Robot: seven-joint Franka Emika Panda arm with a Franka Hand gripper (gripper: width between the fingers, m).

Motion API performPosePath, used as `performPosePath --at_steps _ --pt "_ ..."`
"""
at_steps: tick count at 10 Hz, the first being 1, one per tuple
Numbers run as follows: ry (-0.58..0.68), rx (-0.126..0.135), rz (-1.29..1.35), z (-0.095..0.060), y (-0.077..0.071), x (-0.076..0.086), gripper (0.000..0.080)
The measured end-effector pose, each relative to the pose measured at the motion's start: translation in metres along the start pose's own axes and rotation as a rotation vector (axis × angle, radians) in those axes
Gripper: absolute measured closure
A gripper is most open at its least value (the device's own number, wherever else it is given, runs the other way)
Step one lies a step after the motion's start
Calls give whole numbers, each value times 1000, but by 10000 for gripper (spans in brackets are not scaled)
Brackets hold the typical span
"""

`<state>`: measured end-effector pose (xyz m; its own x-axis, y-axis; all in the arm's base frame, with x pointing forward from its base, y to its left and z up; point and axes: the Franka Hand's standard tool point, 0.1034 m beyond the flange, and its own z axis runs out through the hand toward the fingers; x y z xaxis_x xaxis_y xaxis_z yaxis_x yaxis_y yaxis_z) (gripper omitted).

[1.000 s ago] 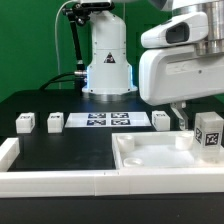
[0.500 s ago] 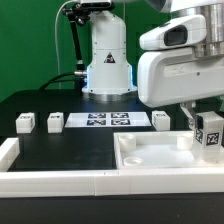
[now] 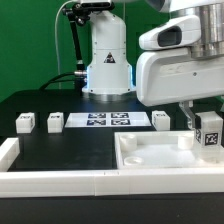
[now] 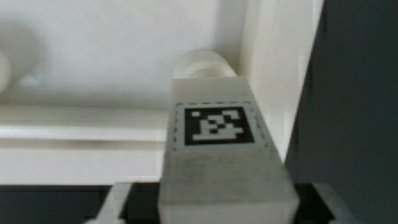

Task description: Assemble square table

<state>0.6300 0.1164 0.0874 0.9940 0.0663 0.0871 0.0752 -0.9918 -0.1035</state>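
Since the wrist view looks straight down the fingers, the grip's pretty easy to read: the gripper is closed about partway onto a white table leg, one finger pressed against each side, with the leg's black-and-white tag facing the camera. No gap on either side that I can see, so it's properly held.

In the exterior view, the gripper and the table leg are at the far right. The leg is upright, over the front right corner of the square tabletop panel. The panel lies flat on the black table with its rimmed side up, at the exterior view's lower right. In the wrist view the leg's far tip sits right by the panel's rim, near a corner, but I can't tell whether it's actually touching.

Three spare legs lie further back on the table: one leg and another leg at the exterior view's left, and a third leg just behind the panel. The marker board lies between the second and third. The long L-shaped rail runs along the front edge and up the left side.
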Motion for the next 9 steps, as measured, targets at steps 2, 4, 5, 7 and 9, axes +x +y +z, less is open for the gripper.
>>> performPosePath --at_steps 2,4,5,7,9 --pt "4 -5 185 1 2 -1 508" --pt "23 -14 414 1 5 -2 506" --pt "30 -17 509 1 6 -2 506" --pt "38 -26 716 1 5 -3 506" --pt "46 -36 913 1 5 -3 506"
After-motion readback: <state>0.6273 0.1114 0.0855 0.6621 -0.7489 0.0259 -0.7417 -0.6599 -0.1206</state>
